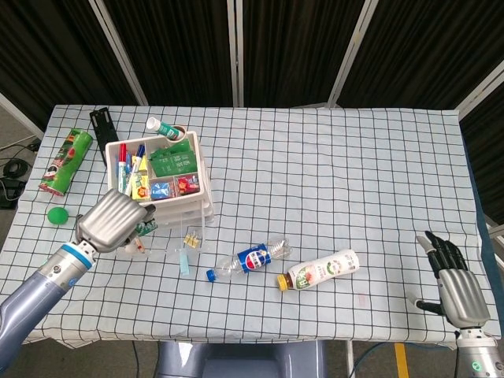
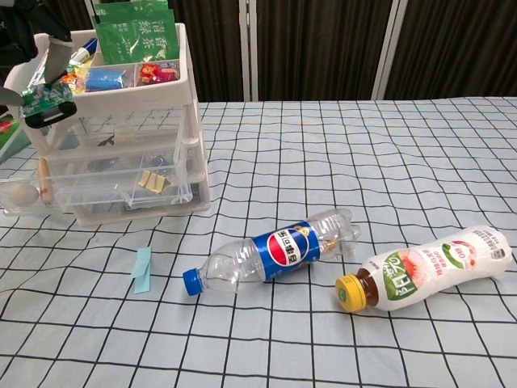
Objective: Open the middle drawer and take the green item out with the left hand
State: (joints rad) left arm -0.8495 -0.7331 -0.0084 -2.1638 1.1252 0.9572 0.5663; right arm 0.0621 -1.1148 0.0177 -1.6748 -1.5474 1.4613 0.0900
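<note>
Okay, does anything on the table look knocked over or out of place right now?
Yes. Two bottles lie on their sides: the Pepsi bottle and the pink-labelled drink bottle beside it. A light blue slip lies loose on the cloth in front of the drawer unit, whose middle drawer stands pulled out.

Bench (image 1: 331, 181) under a white cloth with black grid, filling most of head view. Black curtain (image 1: 291, 47) at 12 o'clock, crossed by pale slanted poles (image 1: 234, 51). Grey floor (image 1: 14, 134) at 9 o'clock, cables (image 1: 12, 169) lying there. Even, flat light.
</note>
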